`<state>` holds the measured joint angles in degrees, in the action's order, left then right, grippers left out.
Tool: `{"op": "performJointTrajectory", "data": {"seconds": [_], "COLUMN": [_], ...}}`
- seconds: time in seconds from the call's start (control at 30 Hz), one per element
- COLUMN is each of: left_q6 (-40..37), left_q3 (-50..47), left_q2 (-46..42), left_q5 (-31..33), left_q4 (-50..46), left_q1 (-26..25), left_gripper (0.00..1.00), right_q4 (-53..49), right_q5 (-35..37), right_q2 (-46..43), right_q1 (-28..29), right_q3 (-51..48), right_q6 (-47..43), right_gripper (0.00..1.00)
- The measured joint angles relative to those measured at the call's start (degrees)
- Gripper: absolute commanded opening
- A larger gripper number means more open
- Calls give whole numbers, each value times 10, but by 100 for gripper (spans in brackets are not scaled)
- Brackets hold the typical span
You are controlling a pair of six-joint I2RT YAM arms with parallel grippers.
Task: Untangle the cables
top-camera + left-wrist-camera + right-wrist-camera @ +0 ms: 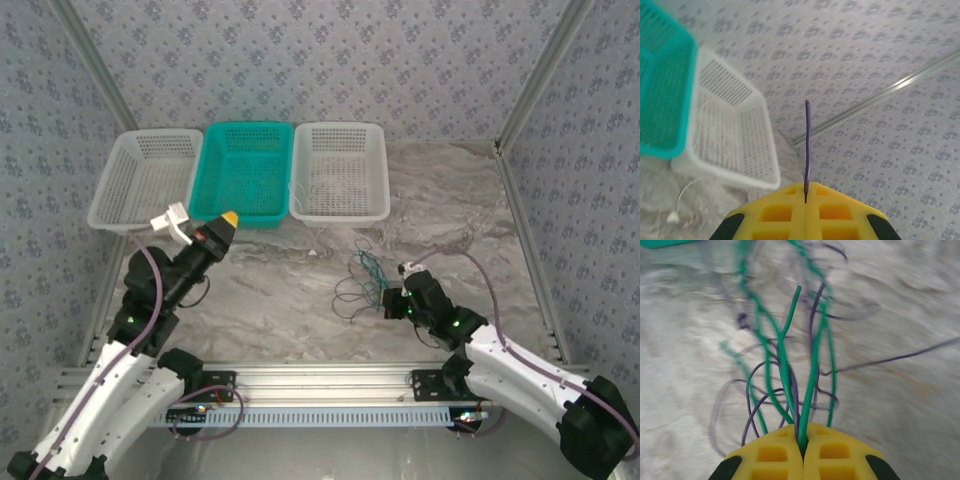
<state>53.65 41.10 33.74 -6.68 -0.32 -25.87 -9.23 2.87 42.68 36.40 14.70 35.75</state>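
**Right gripper clamped on the tangle, left gripper pinching a single strand**

Right gripper [802, 442] has its yellow fingers [772, 452] pressed together on the near ends of the cables [785, 355], with green strands running straight into the seam between them. From that pinch the bundle fans away over the marbled table [900, 405]: bright green wires that bend and cross, and thin dark purple-grey ones curling in loose loops around them. From above, the tangle [365, 272] lies right of the table's middle, and the right gripper [388, 300] touches its near-right edge, on an arm stretched low and angled left.

Left gripper [805, 192] is likewise closed, nipping one purple wire [807, 145] that stands up nearly straight from the fingertips. That arm is raised, with the gripper [230, 218] pointing up and far-right.

Along the far edge sit a white basket [120, 190], a teal basket [245, 215] and a second white basket [340, 212], side by side.
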Motion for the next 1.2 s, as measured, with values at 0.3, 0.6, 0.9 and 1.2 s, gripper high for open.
{"op": "performJointTrajectory", "data": {"seconds": [0.3,0.6,0.9,1.2], "left_q6": [-174,-309,-350,-345], "left_q3": [161,299,348,363], "left_q2": [36,28,51,91], "left_q5": [44,114,151,117], "left_q4": [-143,-236,-257,-252], "left_q1": [1,1,4,4], "left_gripper": [0,0,0,0], "right_q4": [-56,-62,-69,-61], "right_q5": [24,21,12,-47], "right_q2": [-4,17,31,27], "right_q1": [-93,-140,-185,-181], "right_q3": [-14,-14,-14,16], "right_q6": [106,146,194,141], "right_gripper": [0,0,0,57]}}
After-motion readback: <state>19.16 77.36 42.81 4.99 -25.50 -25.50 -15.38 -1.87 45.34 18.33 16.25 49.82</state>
